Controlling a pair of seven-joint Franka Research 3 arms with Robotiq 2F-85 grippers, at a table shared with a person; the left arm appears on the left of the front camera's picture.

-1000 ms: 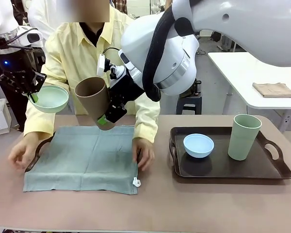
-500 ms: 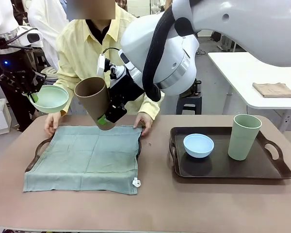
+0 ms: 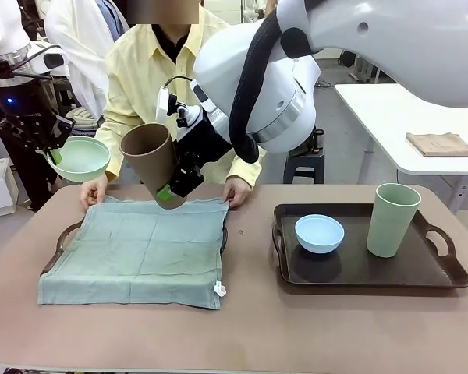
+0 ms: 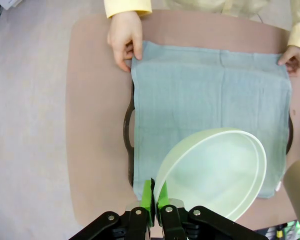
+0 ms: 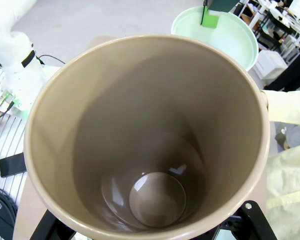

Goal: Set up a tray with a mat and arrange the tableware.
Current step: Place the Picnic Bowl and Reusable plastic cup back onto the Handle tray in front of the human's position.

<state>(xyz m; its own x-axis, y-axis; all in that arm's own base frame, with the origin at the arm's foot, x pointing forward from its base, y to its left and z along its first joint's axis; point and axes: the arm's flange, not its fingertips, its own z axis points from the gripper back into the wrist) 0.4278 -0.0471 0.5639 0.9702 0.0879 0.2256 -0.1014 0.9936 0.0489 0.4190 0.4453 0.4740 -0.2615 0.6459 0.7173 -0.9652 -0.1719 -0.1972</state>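
High at the left, my left gripper (image 3: 53, 148) is shut on the rim of the mint green bowl (image 3: 82, 158). From the left wrist its fingertips (image 4: 148, 195) pinch that bowl (image 4: 215, 172) above the mat (image 4: 210, 110). My right gripper (image 3: 167, 192) is shut on the tilted brown cup (image 3: 150, 160), held in the air over the mat's far edge; the cup (image 5: 145, 135) has nothing inside. The grey-green mat (image 3: 136, 249) lies over a dark tray (image 3: 62, 243). The person's hands (image 3: 93, 191) (image 3: 235, 192) hold its far corners.
A second dark tray (image 3: 444, 276) at the right carries a light blue bowl (image 3: 320, 232) and a pale green cup (image 3: 391, 220). Bare tabletop runs along the front edge. A folded brown cloth (image 3: 444, 144) lies on a white table behind.
The person's hands moved from the mat's sides to its far corners, and the mat now lies flatter and squarer. Both arms held still with their loads.
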